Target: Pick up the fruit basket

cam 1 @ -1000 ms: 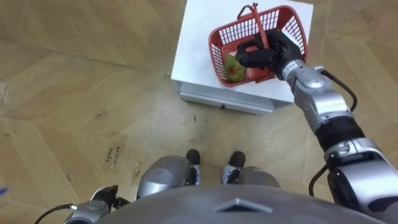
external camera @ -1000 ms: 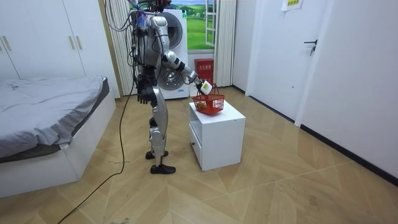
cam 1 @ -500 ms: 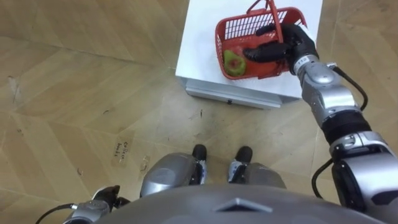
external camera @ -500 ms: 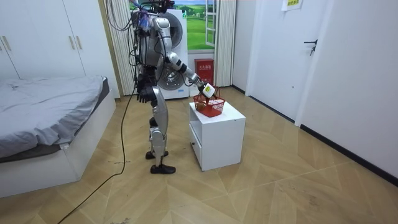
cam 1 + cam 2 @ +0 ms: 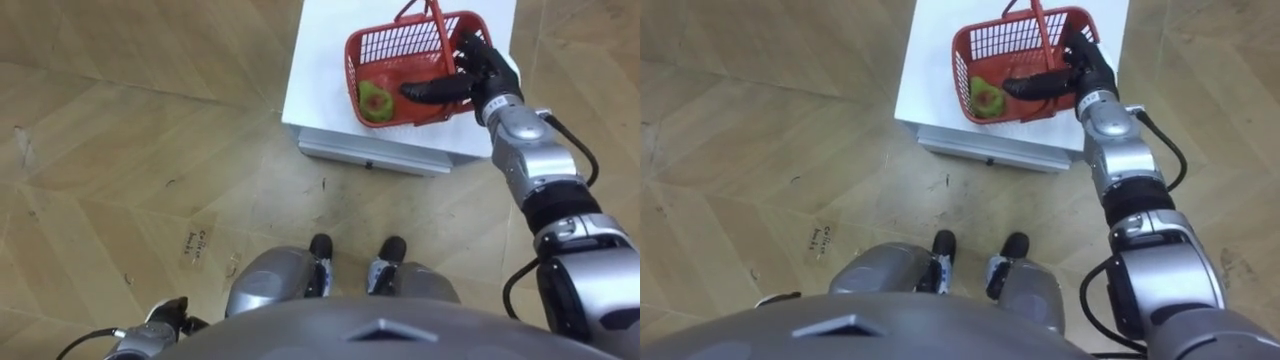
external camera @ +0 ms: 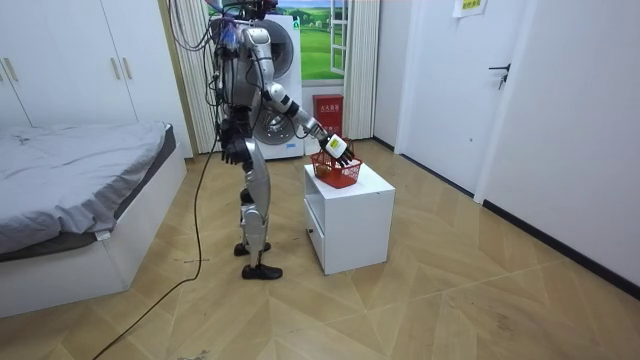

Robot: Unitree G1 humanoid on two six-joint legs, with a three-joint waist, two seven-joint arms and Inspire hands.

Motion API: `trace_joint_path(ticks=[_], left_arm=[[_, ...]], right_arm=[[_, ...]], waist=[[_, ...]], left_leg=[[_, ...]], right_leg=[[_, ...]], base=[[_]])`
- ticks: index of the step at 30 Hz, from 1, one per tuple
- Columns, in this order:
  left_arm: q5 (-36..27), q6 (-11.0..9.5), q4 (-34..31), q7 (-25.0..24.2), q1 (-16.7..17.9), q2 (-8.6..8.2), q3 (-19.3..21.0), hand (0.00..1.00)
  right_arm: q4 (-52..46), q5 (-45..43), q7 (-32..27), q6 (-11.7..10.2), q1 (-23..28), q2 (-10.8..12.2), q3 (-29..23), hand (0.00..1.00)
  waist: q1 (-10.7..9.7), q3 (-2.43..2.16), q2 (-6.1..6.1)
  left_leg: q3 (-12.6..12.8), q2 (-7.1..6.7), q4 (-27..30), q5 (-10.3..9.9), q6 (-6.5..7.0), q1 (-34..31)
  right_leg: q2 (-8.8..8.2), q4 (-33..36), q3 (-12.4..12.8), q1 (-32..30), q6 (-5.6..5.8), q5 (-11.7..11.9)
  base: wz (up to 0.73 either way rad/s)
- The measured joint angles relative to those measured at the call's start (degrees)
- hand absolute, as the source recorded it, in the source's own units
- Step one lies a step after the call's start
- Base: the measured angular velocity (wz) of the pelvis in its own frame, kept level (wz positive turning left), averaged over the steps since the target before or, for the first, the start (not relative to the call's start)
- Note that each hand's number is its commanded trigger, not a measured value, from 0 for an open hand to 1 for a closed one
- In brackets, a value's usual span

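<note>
- Over the last second the right hand (image 5: 487,75) has let go of the handle (image 5: 437,25). It was curled round the handle with the basket tilted, and it has since shifted to the basket's right rim.
- The red fruit basket (image 5: 385,45) now sits level on the top of a white cabinet (image 5: 320,60). It is on the right half of the cabinet top, close to the front edge and the front right corner.
- The handle stands upright over the middle of the basket, with nothing round it.
- The right hand is loosely spread and grips nothing. One finger (image 5: 428,89) lies straight across the inside of the basket, pointing left below the handle. The others stand up at the right rim.
- A green fruit (image 5: 375,100) with a reddish patch lies in the basket's front left corner, apart from the outstretched finger.
- The cabinet's drawer front (image 5: 370,160) faces the robot, just below the front edge.
- The left hand (image 6: 232,150) hangs at the robot's side with its fingers loose, well away from the cabinet.
- In the room view the robot stands upright on the wooden floor (image 5: 120,150) at the cabinet's left side. Its right arm is stretched out over the cabinet top, and a bed (image 6: 70,180) is behind it.
</note>
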Motion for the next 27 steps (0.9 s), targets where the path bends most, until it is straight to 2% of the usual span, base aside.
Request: trace_joint_path(ticks=[4,7,10,12,16,17,21,27], left_arm=[[-0.02,0.01,-0.09,-0.33,0.08,-0.35,-0.05,0.0],[-0.02,0.01,-0.14,-0.73,0.16,-0.78,-0.04,0.0],[-0.02,0.01,-0.23,-0.84,0.26,-0.81,-0.01,0.0],[0.0,-0.01,-0.22,-0.87,0.36,-0.81,0.05,0.0],[-0.02,-0.14,-0.15,-1.42,0.79,-0.79,0.08,0.0],[0.0,-0.26,-0.16,-1.83,0.85,-0.8,0.2,0.0],[0.0,-0.53,0.2,-2.35,0.9,-0.85,2.21,0.0],[-0.22,-0.46,0.12,-2.49,1.85,-0.84,3.31,0.0]], right_arm=[[-1.27,0.9,0.11,-0.09,0.05,0.01,0.01,0.0],[-2.2,1.34,0.52,-0.32,0.1,0.0,-0.07,0.0],[-3.29,1.58,0.58,-0.32,0.69,0.01,-0.32,0.0],[-6.22,1.66,0.64,-0.34,2.75,0.24,-0.89,0.0],[-10.46,1.21,1.33,-0.34,5.64,1.05,-1.45,0.0],[-13.21,1.24,1.78,-0.35,7.24,1.18,-1.46,0.0],[-18.74,0.03,3.9,-0.33,11.2,1.16,-1.67,0.0],[-23.68,-3.29,4.86,-0.3,12.88,1.1,-2.1,0.0]], waist=[[-0.87,-0.2,-0.24],[-1.19,-0.24,-0.31],[-2.52,-0.45,-0.6],[-2.96,-0.81,-1.05],[-3.94,-1.11,-1.68],[-4.04,-1.09,-1.91],[-4.24,-1.02,-2.45],[-4.69,-0.95,-2.33]], left_leg=[[0.28,0.02,-0.2,0.0,0.0,0.97],[1.28,0.12,-0.75,0.0,0.01,2.18],[1.48,0.16,-1.13,0.0,0.0,3.11],[1.87,0.21,-1.61,0.0,0.01,4.05],[2.28,0.26,-2.01,-0.01,0.02,5.41],[2.53,0.27,-2.11,-0.02,0.03,5.56],[2.6,0.35,-2.42,-0.06,-0.03,5.68],[3.45,0.67,-3.56,-0.14,-0.16,7.14]], right_leg=[[0.05,-0.3,-0.01,0.94,0.0,0.0],[0.14,-0.34,1.12,1.55,0.0,0.0],[0.14,-0.37,1.32,2.25,0.0,0.0],[0.29,-0.39,1.49,2.83,0.0,0.0],[0.44,-0.58,2.03,3.88,0.0,0.0],[0.63,-0.63,2.87,3.87,0.0,0.0],[0.91,-1.04,3.4,4.33,0.0,0.01],[1.43,-1.7,4.47,5.25,-0.05,0.09]], base=[[-0.04],[-0.16],[-0.04],[-0.09],[-0.07],[-0.1],[-0.02],[-0.07]])
